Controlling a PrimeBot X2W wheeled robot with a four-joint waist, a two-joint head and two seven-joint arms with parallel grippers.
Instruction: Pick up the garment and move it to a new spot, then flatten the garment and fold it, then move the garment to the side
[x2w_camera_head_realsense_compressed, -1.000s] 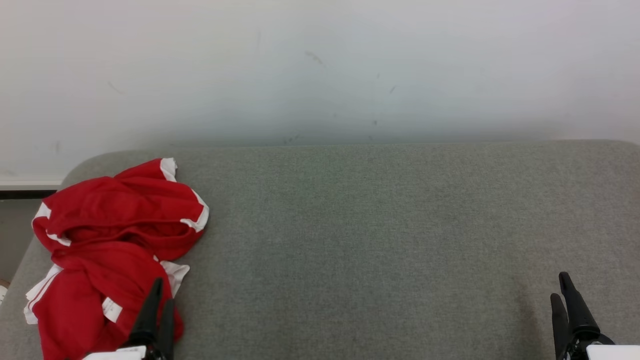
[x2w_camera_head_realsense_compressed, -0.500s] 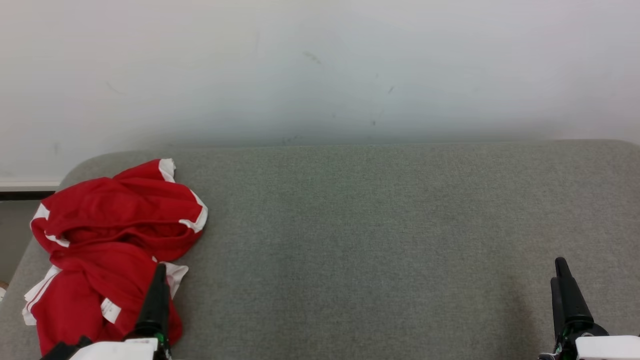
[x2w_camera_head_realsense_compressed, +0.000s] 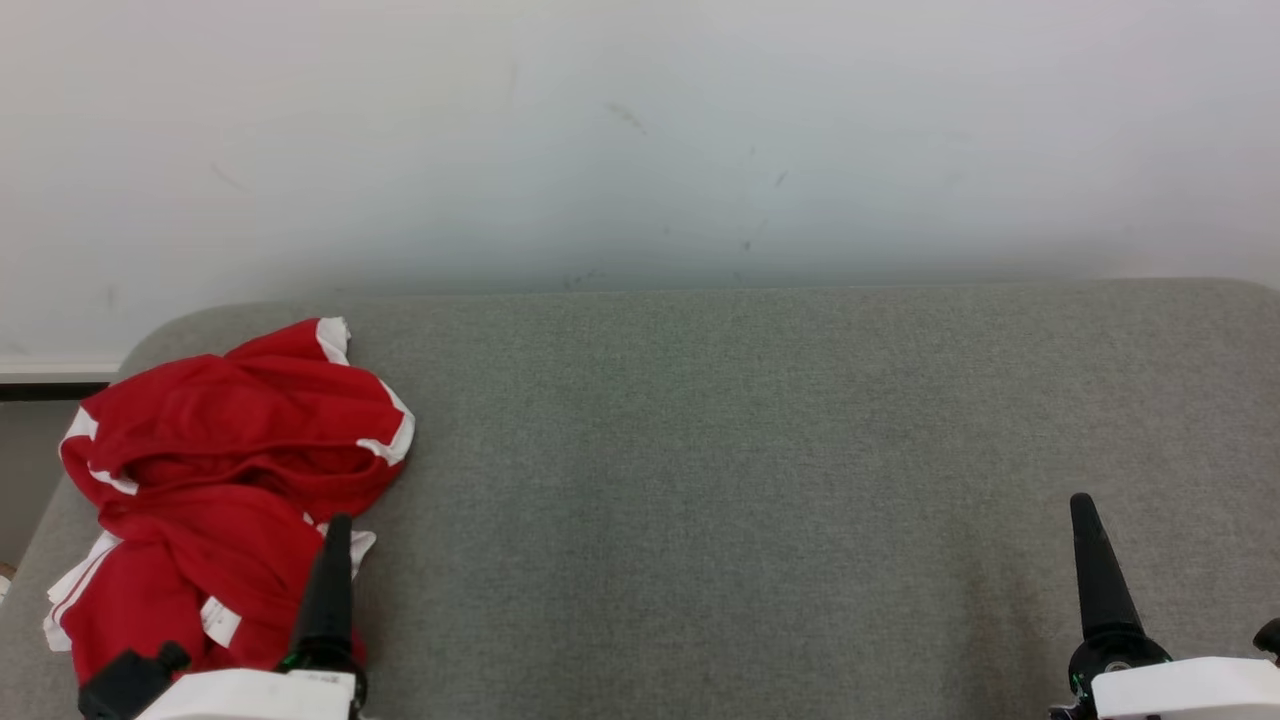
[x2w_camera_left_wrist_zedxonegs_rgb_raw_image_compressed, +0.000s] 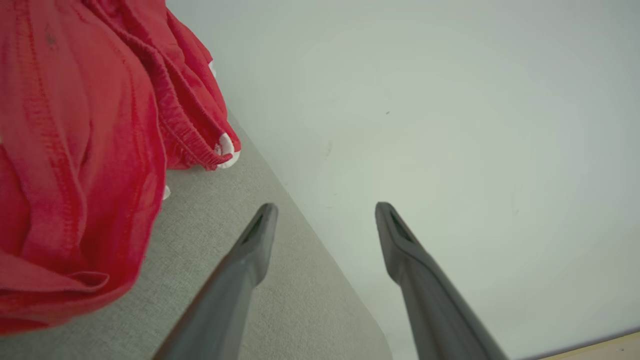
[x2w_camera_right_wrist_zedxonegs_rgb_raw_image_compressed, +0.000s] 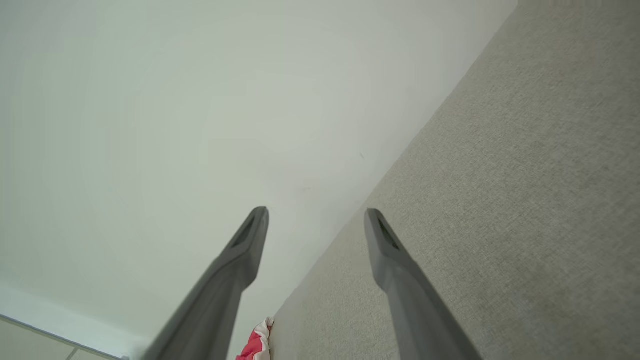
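A crumpled red garment (x2w_camera_head_realsense_compressed: 230, 470) with white trim lies in a heap at the left end of the grey padded surface (x2w_camera_head_realsense_compressed: 720, 450). My left gripper (x2w_camera_head_realsense_compressed: 336, 530) hovers at the heap's near right edge, its dark fingers pointing away from me. In the left wrist view this gripper (x2w_camera_left_wrist_zedxonegs_rgb_raw_image_compressed: 325, 210) is open and holds nothing, with the red garment (x2w_camera_left_wrist_zedxonegs_rgb_raw_image_compressed: 75, 150) just to the left of its fingers. My right gripper (x2w_camera_head_realsense_compressed: 1085, 510) is far off over bare fabric at the lower right. It (x2w_camera_right_wrist_zedxonegs_rgb_raw_image_compressed: 315, 214) is open and empty, and a scrap of the garment (x2w_camera_right_wrist_zedxonegs_rgb_raw_image_compressed: 257, 345) shows in the distance.
A pale wall (x2w_camera_head_realsense_compressed: 640, 150) runs along the far edge of the padded surface. The surface has a rounded corner at the left, beyond which a dark baseboard strip (x2w_camera_head_realsense_compressed: 50, 388) and floor show. A wide stretch of grey fabric lies between the grippers.
Both grippers have moved forward, away from me; the right one also drifted slightly left. The garment has stayed where it was.
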